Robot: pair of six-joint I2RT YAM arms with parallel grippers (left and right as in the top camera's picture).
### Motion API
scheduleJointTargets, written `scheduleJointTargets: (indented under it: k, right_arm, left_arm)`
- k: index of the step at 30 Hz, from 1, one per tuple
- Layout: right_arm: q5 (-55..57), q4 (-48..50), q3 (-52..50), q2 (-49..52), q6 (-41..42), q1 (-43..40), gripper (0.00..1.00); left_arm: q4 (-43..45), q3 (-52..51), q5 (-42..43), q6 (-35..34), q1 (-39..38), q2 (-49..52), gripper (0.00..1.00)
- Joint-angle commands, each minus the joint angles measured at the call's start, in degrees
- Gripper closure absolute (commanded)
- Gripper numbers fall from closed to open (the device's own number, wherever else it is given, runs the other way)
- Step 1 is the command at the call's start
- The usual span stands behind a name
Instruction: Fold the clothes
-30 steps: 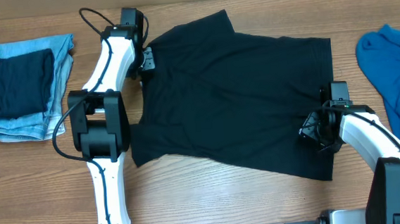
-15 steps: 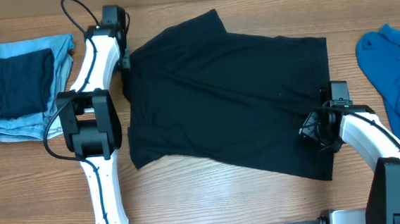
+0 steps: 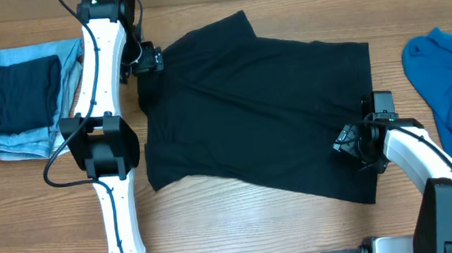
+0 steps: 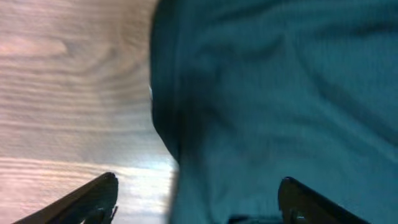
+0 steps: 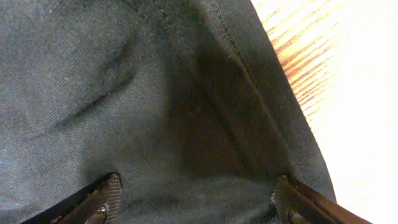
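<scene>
The left pincer [image 3: 146, 60] stands released at the far-left corner of the black T-shirt [image 3: 257, 108]. In the left wrist view its fingertips [image 4: 93, 199] are spread wide, one over bare wood and the other over the cloth [image 4: 280, 93], with nothing clasped between them. A second ago it sat clenched on that corner with the arm bent. Now the arm reaches farther up the table [image 3: 241, 221] and the jaws are apart.

The shirt's left edge lies farther left than it did a second ago, and the cloth is flatter. It is spread across the middle of the table, and its raised sleeve has shifted left too.

The right pincer [image 3: 352, 143] stays at the shirt's right hem. Its jaws are wider than before and released, with both fingertips [image 5: 99, 199] resting apart over the fabric [image 5: 124, 93] near the stitched edge.

The folded jeans [image 3: 25, 101] at the left and the blue garment [image 3: 446, 79] at the right have not moved.
</scene>
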Motion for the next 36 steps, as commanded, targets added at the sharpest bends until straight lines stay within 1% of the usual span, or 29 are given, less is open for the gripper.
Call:
scheduleJointTargets:
  k: [1,3,5,9,11,14,15,17,20,23,27,30,33,36]
  right_arm:
    - [-1.5,-0.5,-0.7,0.7,0.2,-0.1,0.16]
    - [-1.9,-0.5,-0.7,0.7,0.0,-0.1,0.11]
    - [-1.9,-0.7,-0.7,0.7,0.0,-0.1,0.11]
    - [-3.1,-0.8,-0.7,0.7,-0.2,-0.1,0.1]
    - [-3.1,-1.7,0.0,0.7,-0.2,-0.1,0.1]
    - [-3.1,-4.1,1.6,0.7,-0.2,-0.1,0.09]
    - [-3.1,-4.7,2.0,0.7,-0.2,-0.1,0.07]
    - [-3.1,-5.6,2.6,0.7,-0.2,-0.1,0.02]
    - [-3.1,-6.7,3.4,0.7,-0.2,-0.1,0.01]
    - [-1.6,-6.8,3.7,0.7,-0.2,-0.1,0.0]
    - [2.2,-7.1,3.7,0.7,-0.1,-0.1,0.0]
    - [2.1,-7.9,3.7,0.7,0.3,-0.1,0.0]
    - [-1.4,-10.3,4.3,0.7,0.3,-0.1,0.0]
    - [-1.8,-14.8,8.3,0.6,0.5,-0.1,0.0]
  left_arm:
    - [-2.5,1.2,3.6,-0.4,-1.9,-8.5,0.17]
    - [-4.2,1.2,2.4,-1.3,-4.0,-12.8,0.16]
    - [-5.1,0.9,-0.1,-2.3,-6.4,-15.7,0.11]
    - [-5.1,-0.8,0.1,-3.5,-11.1,-19.1,0.05]
    - [-5.1,-1.0,0.2,-4.3,-12.8,-19.3,0.06]
    - [-5.1,-1.1,0.0,-5.0,-15.6,-20.1,0.09]
    - [-5.1,-1.1,-1.8,-5.8,-16.6,-20.7,0.09]
    - [-5.1,-1.1,-10.7,-8.5,-19.9,-23.6,0.09]
    - [-4.9,-1.1,-19.6,-11.6,-23.4,-27.0,0.06]
    - [-4.8,-1.1,-19.8,-11.5,-25.4,-28.9,0.03]
    - [-4.3,-1.2,-19.8,-11.0,-25.1,-28.2,0.0]
    - [-3.2,-1.2,-19.1,-9.6,-24.7,-28.1,0.0]
    - [-2.2,-1.2,-18.5,-8.4,-24.6,-28.1,0.0]
    - [0.0,-1.2,-17.1,-6.8,-24.6,-28.1,0.0]
